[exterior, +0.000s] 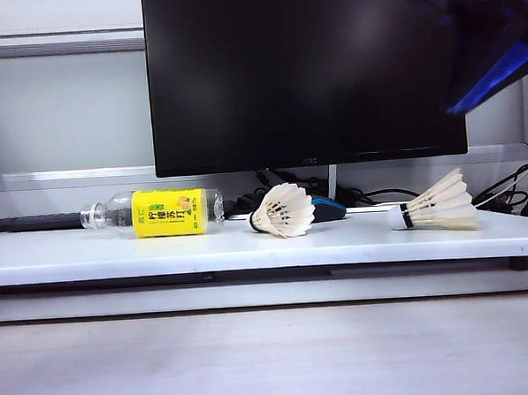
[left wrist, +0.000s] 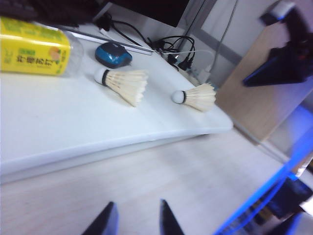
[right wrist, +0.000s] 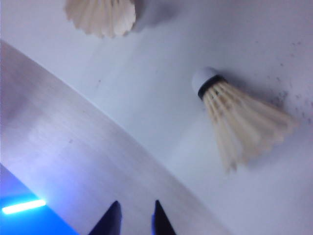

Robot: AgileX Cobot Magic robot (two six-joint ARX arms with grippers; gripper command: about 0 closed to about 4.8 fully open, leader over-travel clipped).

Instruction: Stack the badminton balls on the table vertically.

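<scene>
Two white feather shuttlecocks, one centre (exterior: 282, 211), one right (exterior: 435, 204), lie on their sides, well apart, on the white table (exterior: 161, 252); dark-banded cork tips. Exterior and left wrist views show the monitor (exterior: 303, 71). Left gripper (left wrist: 137, 219) and right gripper (right wrist: 134, 216): jaws slightly parted, empty, over the wood-grain surface (left wrist: 161, 176).

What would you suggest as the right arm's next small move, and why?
Probably lower the right gripper toward the right-hand shuttlecock. Both shuttlecocks lie on their sides, apart, on the table; the other shuttlecock is farther off, and the jaws are slightly apart and empty.
</scene>
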